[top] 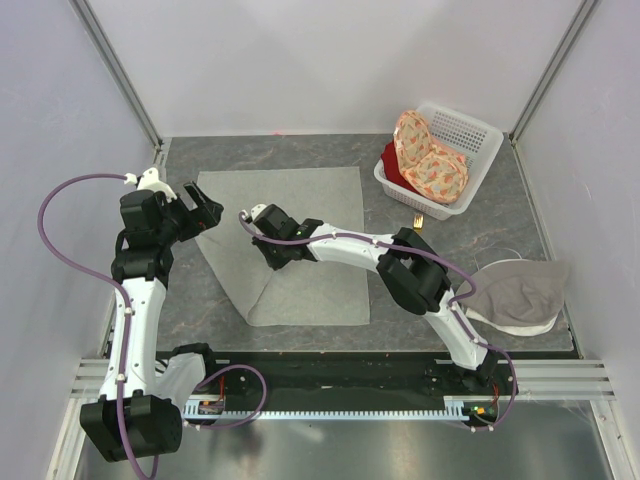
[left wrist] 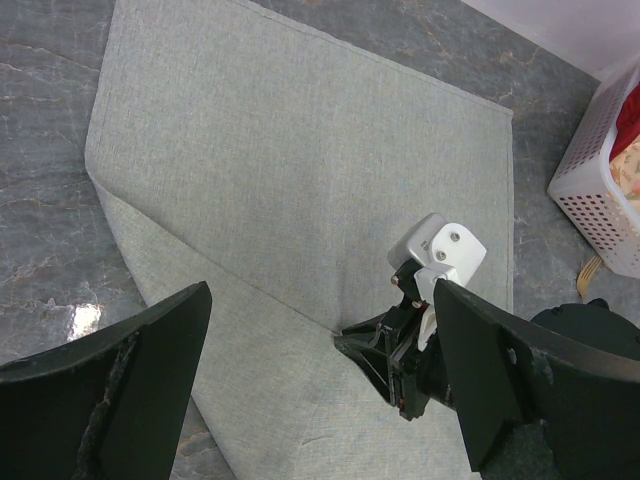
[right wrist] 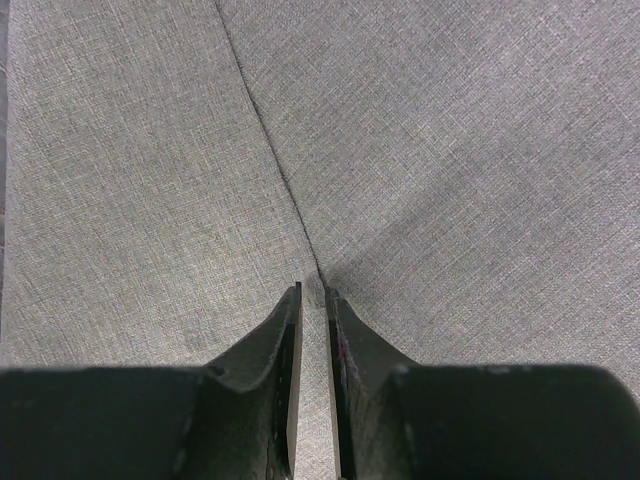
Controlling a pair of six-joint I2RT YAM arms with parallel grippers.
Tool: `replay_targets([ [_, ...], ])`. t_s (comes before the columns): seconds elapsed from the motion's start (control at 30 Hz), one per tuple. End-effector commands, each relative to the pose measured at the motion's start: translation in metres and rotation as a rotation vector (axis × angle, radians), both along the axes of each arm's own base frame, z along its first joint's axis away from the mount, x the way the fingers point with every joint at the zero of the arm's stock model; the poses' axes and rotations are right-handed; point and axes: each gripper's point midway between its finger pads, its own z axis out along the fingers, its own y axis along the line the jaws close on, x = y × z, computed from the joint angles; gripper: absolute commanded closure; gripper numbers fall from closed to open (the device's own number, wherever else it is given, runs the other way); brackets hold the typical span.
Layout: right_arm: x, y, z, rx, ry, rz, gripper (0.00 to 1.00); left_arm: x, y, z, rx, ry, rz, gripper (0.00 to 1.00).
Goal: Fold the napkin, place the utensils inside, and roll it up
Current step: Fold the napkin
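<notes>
The sage-grey napkin (top: 310,215) (left wrist: 300,150) (right wrist: 450,150) lies flat mid-table. Its near-left corner is folded over, leaving a diagonal edge. My right gripper (top: 272,260) (left wrist: 342,338) (right wrist: 312,292) points down with its tips on the corner of that flap. Its jaws stand a narrow slit apart where the flap's edge ends. Whether cloth is pinched between them I cannot tell. My left gripper (top: 200,212) (left wrist: 322,290) hovers wide open over the napkin's left side, holding nothing. The fork's gold head (top: 418,214) (left wrist: 591,268) peeks out by the basket's front; its handle is mostly hidden.
A white basket (top: 480,140) (left wrist: 600,190) at the back right holds an orange floral cloth (top: 430,160) and something red (top: 393,165). A paler beige-grey cloth (top: 520,295) lies at the right edge beside the right arm. Walls close in the back and sides.
</notes>
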Motion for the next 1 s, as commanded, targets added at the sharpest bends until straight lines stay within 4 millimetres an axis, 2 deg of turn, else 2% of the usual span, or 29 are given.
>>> replay_targets([
  [0.0,-0.001,-0.001,-0.011,-0.015,0.022,-0.001,0.78,0.005,0.0,0.008,0.005,-0.04,-0.012,0.0],
  [0.23,-0.003,-0.003,-0.019,-0.028,0.034,-0.003,0.76,0.005,0.0,0.007,0.004,-0.039,-0.013,0.0],
  [0.4,-0.003,-0.003,-0.018,-0.026,0.034,-0.004,0.82,0.005,0.0,0.007,0.004,-0.037,-0.013,0.0],
  [0.57,-0.001,0.001,0.009,0.016,0.005,-0.003,0.95,0.005,0.0,0.008,0.006,-0.042,-0.013,0.0],
  [0.63,0.001,0.004,0.027,0.046,-0.013,-0.002,1.0,0.005,-0.001,0.007,0.004,-0.039,-0.015,0.0],
  [0.8,0.0,0.01,0.063,0.11,-0.039,0.016,1.0,0.005,0.0,0.008,0.004,-0.04,-0.013,0.0],
  [0.97,0.011,0.002,0.078,0.104,-0.094,-0.005,1.0,0.005,-0.001,0.008,0.005,-0.04,-0.013,0.0],
])
